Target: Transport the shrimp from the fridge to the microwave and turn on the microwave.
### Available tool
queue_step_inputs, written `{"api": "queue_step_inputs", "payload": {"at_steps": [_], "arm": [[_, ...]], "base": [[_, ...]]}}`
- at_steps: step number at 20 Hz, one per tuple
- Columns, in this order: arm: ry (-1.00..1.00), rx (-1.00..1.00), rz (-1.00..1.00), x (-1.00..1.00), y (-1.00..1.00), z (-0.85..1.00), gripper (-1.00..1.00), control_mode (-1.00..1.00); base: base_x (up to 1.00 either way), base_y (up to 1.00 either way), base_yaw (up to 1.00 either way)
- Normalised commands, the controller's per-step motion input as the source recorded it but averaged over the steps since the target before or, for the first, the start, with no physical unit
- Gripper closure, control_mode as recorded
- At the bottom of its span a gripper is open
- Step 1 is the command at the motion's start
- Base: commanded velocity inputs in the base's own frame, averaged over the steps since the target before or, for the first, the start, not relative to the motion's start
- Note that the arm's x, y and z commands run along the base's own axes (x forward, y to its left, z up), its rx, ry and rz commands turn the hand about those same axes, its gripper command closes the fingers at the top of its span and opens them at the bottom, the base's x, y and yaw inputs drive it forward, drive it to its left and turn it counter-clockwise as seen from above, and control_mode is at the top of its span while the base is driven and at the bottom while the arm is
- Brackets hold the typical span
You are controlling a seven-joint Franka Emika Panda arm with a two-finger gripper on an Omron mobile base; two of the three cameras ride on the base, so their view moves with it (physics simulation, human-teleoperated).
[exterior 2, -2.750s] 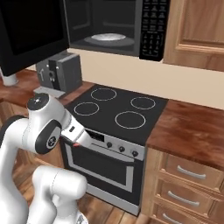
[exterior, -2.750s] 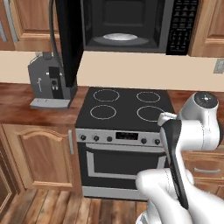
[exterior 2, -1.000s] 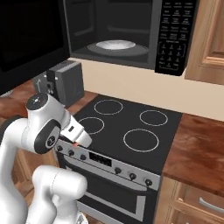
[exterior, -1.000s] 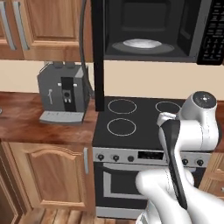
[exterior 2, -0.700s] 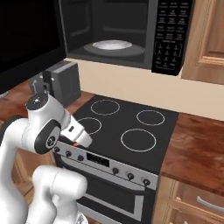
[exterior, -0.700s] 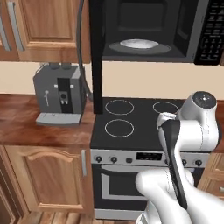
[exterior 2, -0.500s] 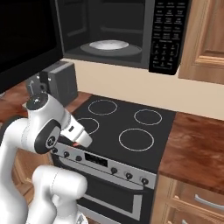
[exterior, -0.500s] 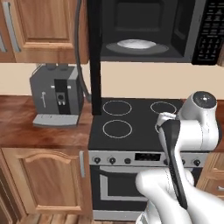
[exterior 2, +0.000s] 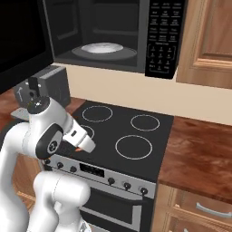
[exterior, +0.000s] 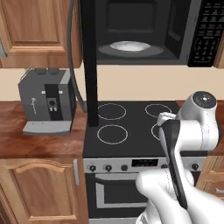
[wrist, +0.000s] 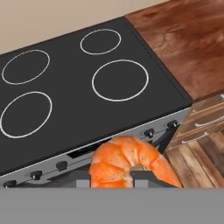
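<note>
Hand [wrist: 114, 181] closed on shrimp [wrist: 129, 159], above stove [wrist: 78, 92]

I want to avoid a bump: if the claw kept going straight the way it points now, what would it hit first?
Probably the stove. The claw, shut on the shrimp, looks down along its front edge, where the knobs are. Depth is unclear, so the exact spot is a guess.

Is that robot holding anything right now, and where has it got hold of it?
Yes: the hand holds the shrimp, pinched across its lower curled end.
</note>
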Motion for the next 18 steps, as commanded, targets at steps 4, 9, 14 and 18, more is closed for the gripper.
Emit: {"api": "queue_step_inputs", "payload": {"at_steps": [4, 9, 14, 18], "arm": [[0.0, 0.0, 0.0, 0.0, 0.0, 0.0, 1.0, 1.0], [0.0, 0.0, 0.0, 0.0, 0.0, 0.0, 1.0, 1.0], [-0.07, 0.0, -0.01, 0.06, 0.14, 0.11, 1.0, -1.0], [-0.12, -0.05, 0.22, 0.01, 0.3, 0.25, 1.0, -1.0]], "base": [[0.31, 0.18, -0.15], [0.34, 0.24, -0.15], [0.11, 0.11, -0.04], [0.0, 0.0, 0.0]]}}
